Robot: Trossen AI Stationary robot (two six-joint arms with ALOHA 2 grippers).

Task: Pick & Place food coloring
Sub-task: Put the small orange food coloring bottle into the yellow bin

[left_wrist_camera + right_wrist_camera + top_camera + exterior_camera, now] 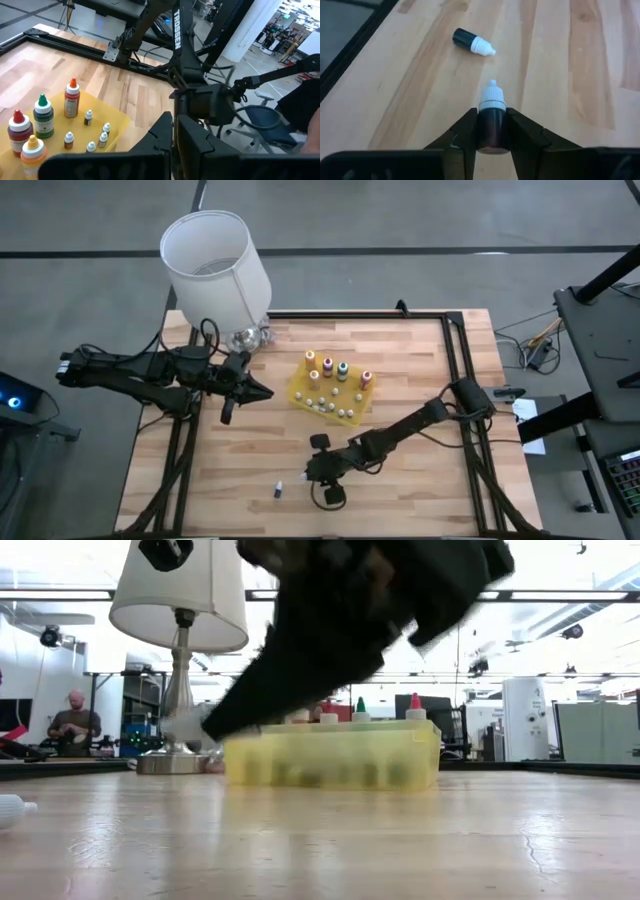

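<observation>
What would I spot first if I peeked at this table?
Probably the big white lamp standing at the table's far left corner. Next, the yellow tray in the middle, with colorful little bottles standing in it. Near the front edge, the right end effector pinches a tiny dark vial, and another vial lies loose on the wood.

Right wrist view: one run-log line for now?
right gripper: shut on small dark vial | second vial: lying on table | left gripper: shut, beside yellow tray

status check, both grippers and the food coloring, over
Right gripper clamped on a small dark vial just above the table. Left gripper shut, waiting beside the yellow tray. Second vial lies loose ahead; nothing blocking.
</observation>
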